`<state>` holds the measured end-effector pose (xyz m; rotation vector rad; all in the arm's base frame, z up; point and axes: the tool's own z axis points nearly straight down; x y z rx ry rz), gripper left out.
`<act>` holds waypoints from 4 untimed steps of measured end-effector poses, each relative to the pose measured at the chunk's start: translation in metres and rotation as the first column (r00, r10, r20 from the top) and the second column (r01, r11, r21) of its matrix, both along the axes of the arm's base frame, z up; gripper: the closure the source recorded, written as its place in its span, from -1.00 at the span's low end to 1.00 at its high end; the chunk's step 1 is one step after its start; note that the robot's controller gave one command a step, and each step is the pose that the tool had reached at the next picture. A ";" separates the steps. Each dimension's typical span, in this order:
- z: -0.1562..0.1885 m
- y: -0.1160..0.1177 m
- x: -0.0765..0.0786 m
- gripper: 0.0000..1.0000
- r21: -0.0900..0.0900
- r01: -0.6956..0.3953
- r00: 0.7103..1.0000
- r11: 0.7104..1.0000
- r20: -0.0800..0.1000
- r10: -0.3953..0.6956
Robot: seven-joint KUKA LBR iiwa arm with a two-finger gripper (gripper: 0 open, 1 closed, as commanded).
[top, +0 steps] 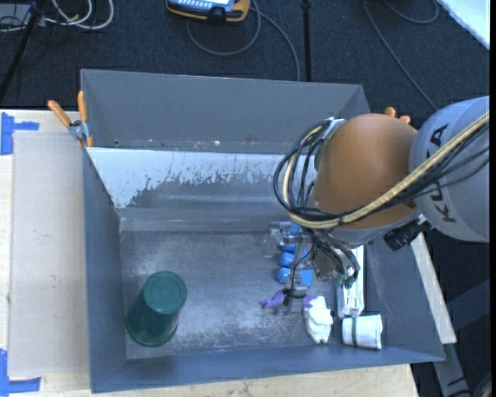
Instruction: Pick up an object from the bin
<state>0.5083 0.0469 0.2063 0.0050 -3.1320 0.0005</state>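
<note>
My gripper [294,286] hangs low over the right part of the bin floor, below the arm's wrist. A small purple thing [274,302] lies on the floor just left of its tip, touching it or nearly so. A crumpled white thing [318,321] rests close by to the lower right. Beside that lies a short white cylinder with a dark band [361,329], and behind it a long white thing running up along the right wall.
A dark green cup [157,307] stands in the bin's front left corner, far from the gripper. The arm with its cables reaches in from the right and covers the bin's right rear part.
</note>
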 end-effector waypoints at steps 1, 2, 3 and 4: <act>0.004 0.000 0.001 -1.00 0.001 0.002 1.000 1.000 0.007 -0.002; -0.027 -0.022 0.014 -1.00 0.002 -0.067 0.998 0.998 0.011 0.067; -0.079 -0.049 0.008 -1.00 0.000 -0.057 0.998 0.998 0.010 0.057; -0.122 -0.078 0.037 -1.00 0.002 0.019 1.000 1.000 0.008 -0.020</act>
